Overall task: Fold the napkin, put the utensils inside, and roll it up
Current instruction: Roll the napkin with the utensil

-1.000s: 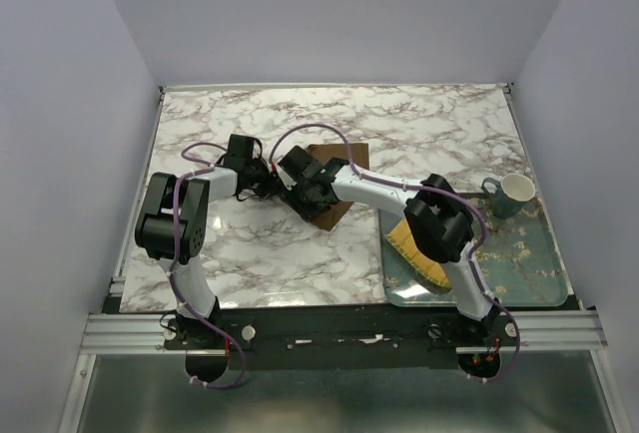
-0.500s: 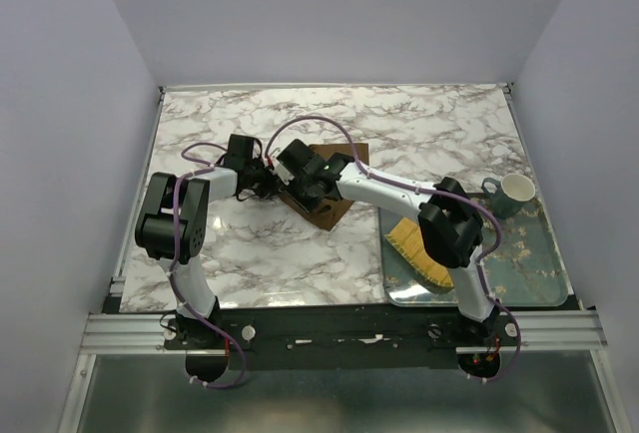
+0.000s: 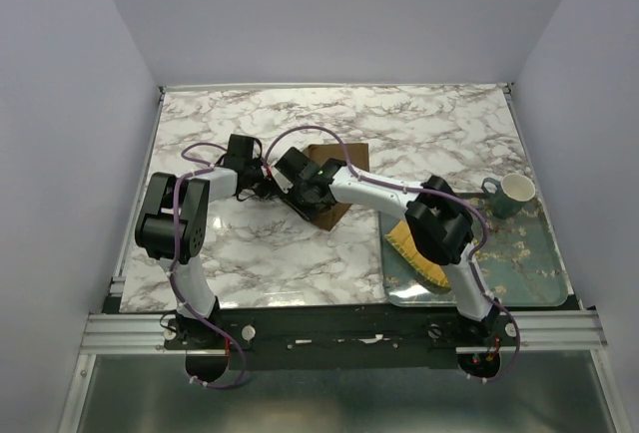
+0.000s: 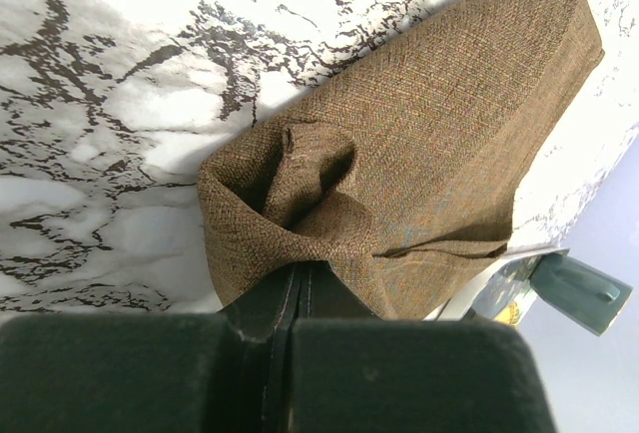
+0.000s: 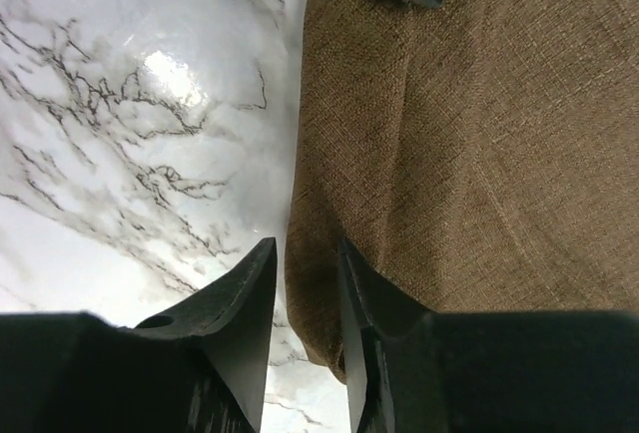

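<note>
The dark brown napkin (image 3: pixel 334 182) lies folded on the marble in the middle, half hidden by the right arm. My left gripper (image 3: pixel 270 186) is shut on a bunched corner of the napkin (image 4: pixel 300 243), and the cloth spreads away from its closed jaws (image 4: pixel 439 124). My right gripper (image 5: pixel 305 273) is low at the napkin's folded edge (image 5: pixel 319 283). Its jaws stand apart, one finger (image 5: pixel 245 293) over bare marble and the other (image 5: pixel 374 303) over the cloth, with a sliver of marble still showing beside the edge. The utensils are out of view.
A teal patterned tray (image 3: pixel 519 273) sits at the right front with a yellow woven mat (image 3: pixel 417 253) on it, partly under the right arm. A teal and white mug (image 3: pixel 511 192) stands at the tray's far corner. The table's walls close in on the left, right and far sides.
The right gripper's jaws have narrowed around the napkin's edge. The right arm's elbow swung slightly right and came back. The left gripper has kept its hold and place.
</note>
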Tool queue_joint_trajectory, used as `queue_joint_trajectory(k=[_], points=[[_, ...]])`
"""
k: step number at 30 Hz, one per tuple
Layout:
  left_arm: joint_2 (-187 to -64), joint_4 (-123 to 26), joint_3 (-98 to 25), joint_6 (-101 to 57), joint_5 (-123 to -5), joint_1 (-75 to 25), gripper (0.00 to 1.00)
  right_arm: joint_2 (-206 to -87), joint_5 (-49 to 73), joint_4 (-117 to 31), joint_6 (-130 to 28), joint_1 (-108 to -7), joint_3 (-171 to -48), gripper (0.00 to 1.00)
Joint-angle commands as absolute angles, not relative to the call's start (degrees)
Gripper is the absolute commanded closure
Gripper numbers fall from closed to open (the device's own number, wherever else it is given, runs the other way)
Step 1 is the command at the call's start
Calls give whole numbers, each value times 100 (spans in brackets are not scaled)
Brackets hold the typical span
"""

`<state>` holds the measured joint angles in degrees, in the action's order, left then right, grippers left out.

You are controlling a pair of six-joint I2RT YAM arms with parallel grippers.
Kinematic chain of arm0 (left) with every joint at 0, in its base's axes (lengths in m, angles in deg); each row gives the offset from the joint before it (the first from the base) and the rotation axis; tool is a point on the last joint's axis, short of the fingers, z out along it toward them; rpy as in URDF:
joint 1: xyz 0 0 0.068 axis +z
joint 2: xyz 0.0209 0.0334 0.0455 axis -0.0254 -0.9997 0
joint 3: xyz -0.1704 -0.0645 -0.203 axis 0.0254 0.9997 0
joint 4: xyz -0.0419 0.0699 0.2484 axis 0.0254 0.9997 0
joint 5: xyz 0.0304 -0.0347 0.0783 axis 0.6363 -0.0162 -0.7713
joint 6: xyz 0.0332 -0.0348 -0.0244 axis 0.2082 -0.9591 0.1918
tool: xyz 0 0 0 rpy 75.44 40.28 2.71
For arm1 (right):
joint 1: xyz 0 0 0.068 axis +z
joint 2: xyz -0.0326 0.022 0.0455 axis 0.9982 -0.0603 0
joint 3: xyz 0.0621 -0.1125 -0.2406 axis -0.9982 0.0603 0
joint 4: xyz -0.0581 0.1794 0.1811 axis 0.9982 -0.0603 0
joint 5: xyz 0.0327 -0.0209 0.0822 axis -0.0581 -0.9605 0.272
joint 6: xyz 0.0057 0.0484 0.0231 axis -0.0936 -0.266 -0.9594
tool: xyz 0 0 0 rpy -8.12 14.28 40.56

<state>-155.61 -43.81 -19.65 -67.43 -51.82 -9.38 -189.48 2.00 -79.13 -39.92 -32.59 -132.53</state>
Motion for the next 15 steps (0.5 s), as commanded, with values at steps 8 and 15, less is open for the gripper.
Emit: queue_joint_trajectory(k=[8, 15], points=[[-16110, -3570, -1662, -6438, -6007, -909, 100, -19167, -338, -7830, -3828, -3266, -13054, 53], [-16128, -3552, -1688, -6438, -5989, -892, 100, -19228, -479, -7786, -3819, -3275, -12914, 47]])
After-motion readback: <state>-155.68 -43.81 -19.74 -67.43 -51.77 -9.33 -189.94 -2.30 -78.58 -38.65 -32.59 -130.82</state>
